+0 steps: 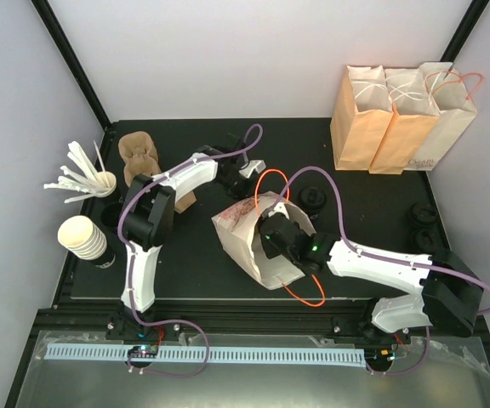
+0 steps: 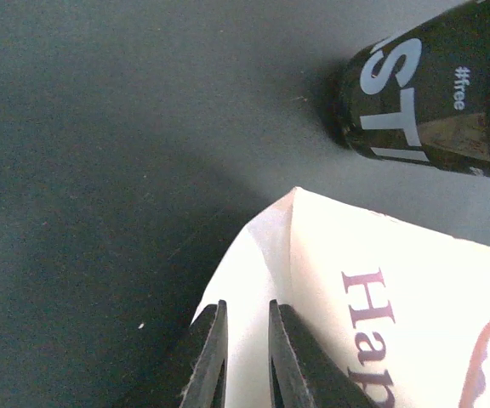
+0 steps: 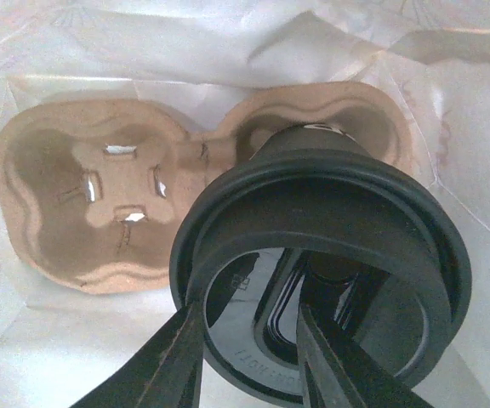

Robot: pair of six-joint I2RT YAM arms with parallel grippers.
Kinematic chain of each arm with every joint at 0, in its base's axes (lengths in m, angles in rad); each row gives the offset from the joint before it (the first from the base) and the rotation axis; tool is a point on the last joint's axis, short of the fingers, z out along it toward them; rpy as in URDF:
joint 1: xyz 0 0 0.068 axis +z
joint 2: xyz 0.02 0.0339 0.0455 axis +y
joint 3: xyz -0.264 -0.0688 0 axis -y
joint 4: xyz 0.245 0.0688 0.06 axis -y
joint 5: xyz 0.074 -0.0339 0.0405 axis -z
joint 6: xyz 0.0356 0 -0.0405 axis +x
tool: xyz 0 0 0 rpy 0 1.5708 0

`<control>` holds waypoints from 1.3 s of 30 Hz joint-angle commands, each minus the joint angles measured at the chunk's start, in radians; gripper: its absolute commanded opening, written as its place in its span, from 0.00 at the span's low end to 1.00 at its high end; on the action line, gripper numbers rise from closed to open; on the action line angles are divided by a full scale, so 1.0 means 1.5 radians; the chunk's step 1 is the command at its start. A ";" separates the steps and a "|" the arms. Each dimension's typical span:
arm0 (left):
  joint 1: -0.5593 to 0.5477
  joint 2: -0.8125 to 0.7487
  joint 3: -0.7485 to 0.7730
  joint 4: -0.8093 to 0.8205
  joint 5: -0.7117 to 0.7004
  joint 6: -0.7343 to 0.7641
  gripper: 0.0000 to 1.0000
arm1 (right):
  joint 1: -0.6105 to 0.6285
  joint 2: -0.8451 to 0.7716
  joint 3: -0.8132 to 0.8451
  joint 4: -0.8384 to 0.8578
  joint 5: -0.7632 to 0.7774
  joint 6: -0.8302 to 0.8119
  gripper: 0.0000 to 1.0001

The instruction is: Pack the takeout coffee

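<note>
A white paper bag (image 1: pixel 235 231) with orange handles lies tilted on the black tabletop (image 2: pixel 100 127), its mouth open towards the robot. The left hand (image 2: pixel 247 308) is slightly open beside the bag, with the white paper behind its fingers, and holds nothing while the other arm works inside. The right hand (image 3: pixel 252 313) reaches deep into the bag and grips the takeout coffee (image 3: pixel 330 204), a black cup with a round black lid, by the lid, with a finger on either side. At the bottom of the bag sits a brown moulded-pulp two-cup carrier (image 3: pixel 83 195). The cup's base points into the carrier's right well and the left well is empty. The lid hides whether the cup is seated or just above the well. The lid faces the bag's mouth, so the cup would stand upright in the carrier once the bag is stood up, which is probably why it goes in base first. Beside the bag on the tabletop is a second black cup (image 2: pixel 424 93) with white lettering. Three more paper bags (image 1: pixel 398 119) stand at the far right and a stack of white paper cups (image 1: pixel 83 238) sits at the left edge, all well away from the work.
</note>
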 commanded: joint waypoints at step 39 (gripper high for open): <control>-0.041 -0.091 -0.019 -0.020 0.018 -0.006 0.59 | -0.089 0.002 0.003 -0.071 0.006 0.019 0.41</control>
